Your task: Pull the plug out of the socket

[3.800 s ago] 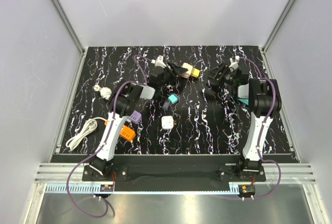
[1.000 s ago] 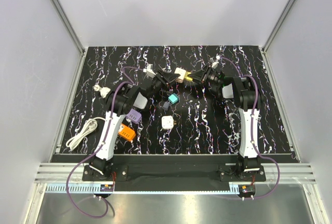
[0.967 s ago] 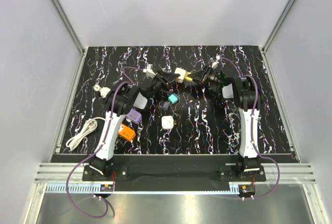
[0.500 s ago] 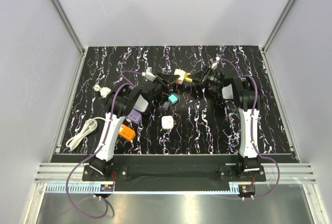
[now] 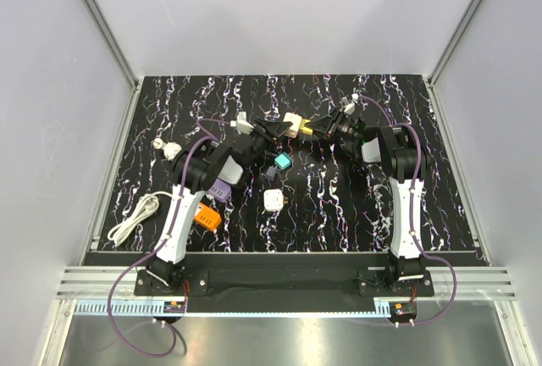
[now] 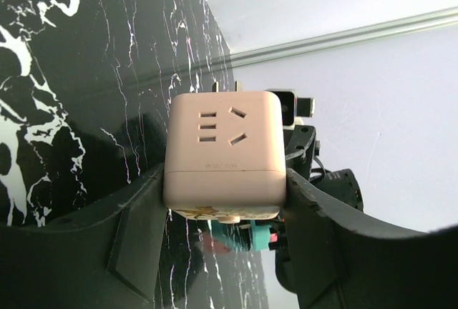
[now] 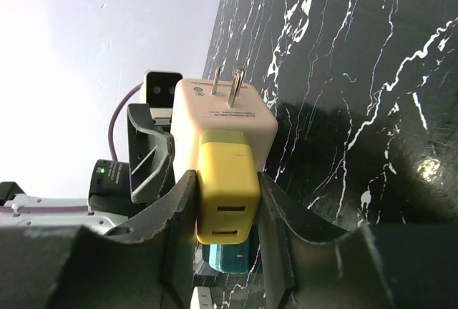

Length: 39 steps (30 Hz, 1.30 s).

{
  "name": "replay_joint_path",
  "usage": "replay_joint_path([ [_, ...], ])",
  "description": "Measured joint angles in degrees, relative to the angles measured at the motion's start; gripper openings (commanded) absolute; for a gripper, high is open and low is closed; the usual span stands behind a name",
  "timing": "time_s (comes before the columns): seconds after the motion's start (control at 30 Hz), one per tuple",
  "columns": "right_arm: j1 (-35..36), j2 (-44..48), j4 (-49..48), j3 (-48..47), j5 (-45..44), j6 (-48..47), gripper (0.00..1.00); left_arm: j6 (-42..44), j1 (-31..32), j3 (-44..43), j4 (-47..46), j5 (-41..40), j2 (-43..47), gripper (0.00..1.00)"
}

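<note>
The right gripper (image 7: 226, 193) is closed firmly on the yellow plug (image 7: 222, 173), which fills the gap between its fingers. Directly ahead of the fingertips, the plug is seated in the beige socket cube (image 7: 227, 117). Beyond the cube, the left gripper (image 6: 225, 184) faces the right one and clamps the cube's two sides. Plug and socket share one axis running gripper to gripper, so the right gripper should probably draw straight back along it.

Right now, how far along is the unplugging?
Done: both grips are set. The left gripper is clamped on the pink socket cube, the right gripper on the yellow plug. In hand: the pair held above the table. Left: the pull itself; the plug looks seated against the cube.
</note>
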<state>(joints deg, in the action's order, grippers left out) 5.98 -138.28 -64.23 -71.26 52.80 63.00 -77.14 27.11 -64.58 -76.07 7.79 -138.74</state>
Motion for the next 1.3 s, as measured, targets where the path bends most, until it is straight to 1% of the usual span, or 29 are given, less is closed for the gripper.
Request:
replay_joint_path([
  [0.3,0.4,0.3,-2.3,1.7,-1.4,0.8,0.0,-1.4,0.6,1.6,-0.6,-2.4,0.6,0.0],
  [0.5,0.4,0.3,-6.3,3.6,-2.8,3.3,0.0,-2.1,0.8,1.6,-0.5,-2.4,0.6,0.0],
  [1.0,0.3,-1.4,-10.1,4.1,-3.3,9.3,0.0,-2.3,0.9,1.8,-0.3,-2.5,0.7,0.0],
  [1.3,0.3,-1.4,-11.6,6.0,-3.3,10.5,0.0,-1.9,0.9,3.6,0.4,-2.1,2.1,0.0],
])
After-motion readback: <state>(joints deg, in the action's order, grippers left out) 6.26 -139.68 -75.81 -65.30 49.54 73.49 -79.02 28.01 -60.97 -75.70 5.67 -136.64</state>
